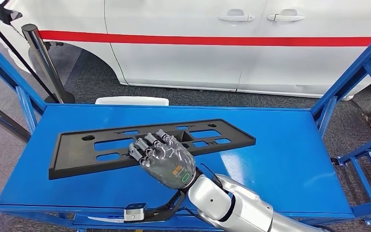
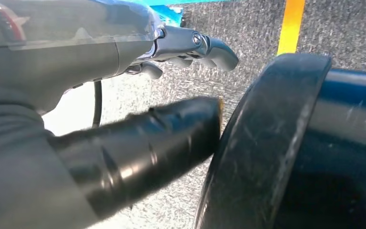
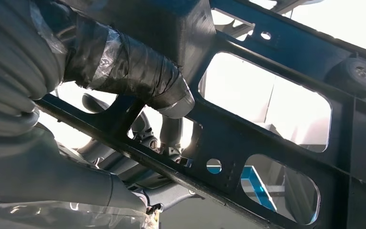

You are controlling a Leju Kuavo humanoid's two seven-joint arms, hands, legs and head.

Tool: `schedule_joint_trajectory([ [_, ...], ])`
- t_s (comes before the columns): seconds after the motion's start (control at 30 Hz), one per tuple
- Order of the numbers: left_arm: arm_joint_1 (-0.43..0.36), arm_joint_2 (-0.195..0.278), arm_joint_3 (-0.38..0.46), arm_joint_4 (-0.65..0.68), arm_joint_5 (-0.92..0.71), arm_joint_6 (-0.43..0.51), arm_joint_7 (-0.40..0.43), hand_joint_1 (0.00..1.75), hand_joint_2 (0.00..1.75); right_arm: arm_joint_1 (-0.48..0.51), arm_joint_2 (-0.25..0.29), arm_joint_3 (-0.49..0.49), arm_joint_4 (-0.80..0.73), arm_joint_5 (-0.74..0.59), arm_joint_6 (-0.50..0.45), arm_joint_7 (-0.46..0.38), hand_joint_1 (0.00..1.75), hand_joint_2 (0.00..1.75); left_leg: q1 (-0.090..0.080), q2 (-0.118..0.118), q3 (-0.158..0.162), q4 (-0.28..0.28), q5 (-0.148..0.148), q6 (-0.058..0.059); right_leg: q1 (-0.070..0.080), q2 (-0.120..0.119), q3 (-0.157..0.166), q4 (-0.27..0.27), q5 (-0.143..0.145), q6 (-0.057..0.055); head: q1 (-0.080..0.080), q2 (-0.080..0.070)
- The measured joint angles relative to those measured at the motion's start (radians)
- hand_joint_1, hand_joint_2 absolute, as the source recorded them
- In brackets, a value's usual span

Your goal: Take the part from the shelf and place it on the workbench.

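The part [image 1: 96, 145] is a long flat black plastic panel with several rectangular cutouts, held up slantwise above the blue shelf deck [image 1: 280, 159]. My right hand [image 1: 166, 159] sits at its near edge around the middle, fingers curled over the top. In the right wrist view the taped thumb [image 3: 128, 67] presses one face of the part [image 3: 276, 62] while the fingers [image 3: 145, 131] show through a cutout on the other face, so the hand grips it. My left hand [image 2: 100, 62] hangs over grey floor, fingers stretched out, holding nothing.
Blue frame struts rise at the shelf's left [image 1: 9, 77] and right [image 1: 357, 72] ends. A white car with a red stripe [image 1: 198, 43] stands just behind the shelf. A dark post on a round base [image 1: 41, 53] stands at the back left.
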Motion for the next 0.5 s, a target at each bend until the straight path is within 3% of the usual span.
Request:
schedule_joint_trajectory([
  [0.5,0.005,0.0,0.0,0.0,0.016,0.039,0.018,0.0,1.75,0.006,-0.008,0.004,-0.003,-0.011,0.001,-0.009,1.75,1.75,0.0,0.0,0.0,0.0,0.0,0.0,0.0,0.0,0.0,0.0,0.0,0.0,0.0,0.0],
])
